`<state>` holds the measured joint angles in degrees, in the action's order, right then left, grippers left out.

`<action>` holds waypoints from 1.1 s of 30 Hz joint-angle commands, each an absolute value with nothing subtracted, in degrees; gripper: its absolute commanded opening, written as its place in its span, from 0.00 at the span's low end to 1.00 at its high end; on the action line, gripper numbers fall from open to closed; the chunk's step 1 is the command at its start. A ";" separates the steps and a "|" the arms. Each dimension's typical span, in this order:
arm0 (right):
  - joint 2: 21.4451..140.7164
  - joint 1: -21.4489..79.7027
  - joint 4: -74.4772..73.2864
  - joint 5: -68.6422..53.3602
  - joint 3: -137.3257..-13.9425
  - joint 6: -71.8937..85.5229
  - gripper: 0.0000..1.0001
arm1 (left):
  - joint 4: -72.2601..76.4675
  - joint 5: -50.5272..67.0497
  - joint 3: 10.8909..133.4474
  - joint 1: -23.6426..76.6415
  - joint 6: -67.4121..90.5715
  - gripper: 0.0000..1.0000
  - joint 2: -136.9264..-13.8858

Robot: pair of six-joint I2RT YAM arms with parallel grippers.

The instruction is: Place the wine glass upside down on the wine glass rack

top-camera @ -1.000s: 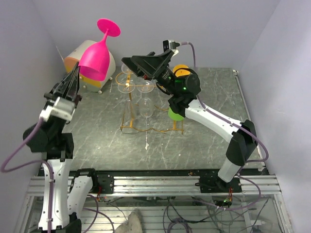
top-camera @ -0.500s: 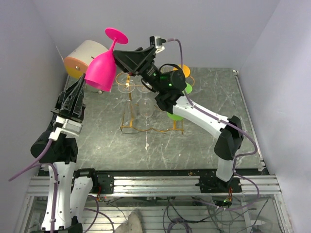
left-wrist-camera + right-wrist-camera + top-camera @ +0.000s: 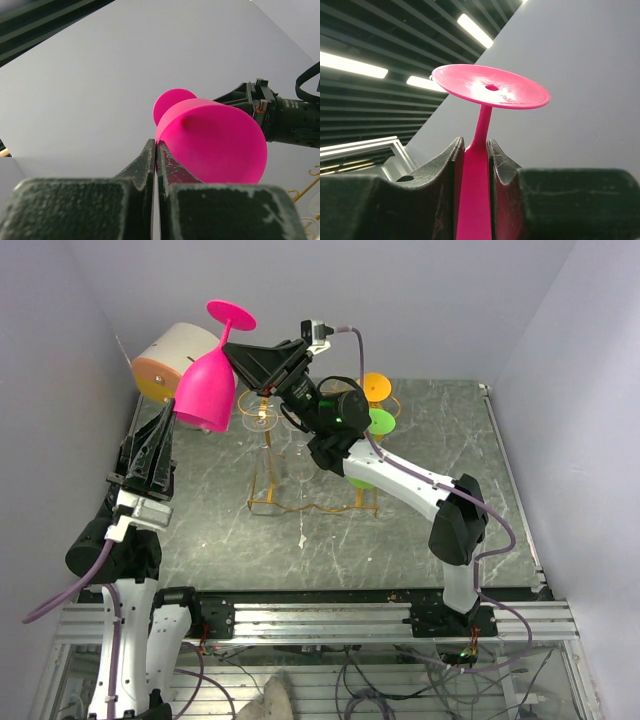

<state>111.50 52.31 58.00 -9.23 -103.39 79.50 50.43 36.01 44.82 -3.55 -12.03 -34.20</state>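
Note:
The pink wine glass (image 3: 205, 390) is held in the air, foot up and bowl mouth down, tilted, above the table's back left. My left gripper (image 3: 172, 410) is shut on the bowl's rim; in the left wrist view the jaws (image 3: 156, 147) pinch the thin pink wall (image 3: 215, 140). My right gripper (image 3: 233, 348) reaches in from the right and is closing around the stem, just under the round foot (image 3: 490, 92), with a pad on either side of the stem. The gold wire wine glass rack (image 3: 268, 490) stands on the table below and to the right.
A beige drum-shaped box with an orange face (image 3: 160, 365) lies at the back left, just behind the held glass. An orange glass (image 3: 375, 388), a green glass (image 3: 381, 421) and clear glasses (image 3: 262, 418) hang on the rack. Walls close in at back and sides.
My right gripper has swung left to the glass's stem and nearly closed around it. The left arm has shifted the glass slightly and still grips the rim.

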 commanded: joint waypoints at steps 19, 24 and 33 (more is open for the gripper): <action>114.09 53.13 65.25 -8.42 -106.20 84.54 0.31 | 54.13 36.70 42.55 -3.71 -12.36 0.07 -33.42; 114.27 53.27 65.31 -7.95 -106.35 84.74 0.08 | 54.99 36.37 41.73 -3.70 -13.17 0.07 -33.31; 114.00 53.86 64.86 -7.60 -107.93 83.27 0.00 | 47.92 33.08 44.45 -3.76 -10.41 0.07 -33.71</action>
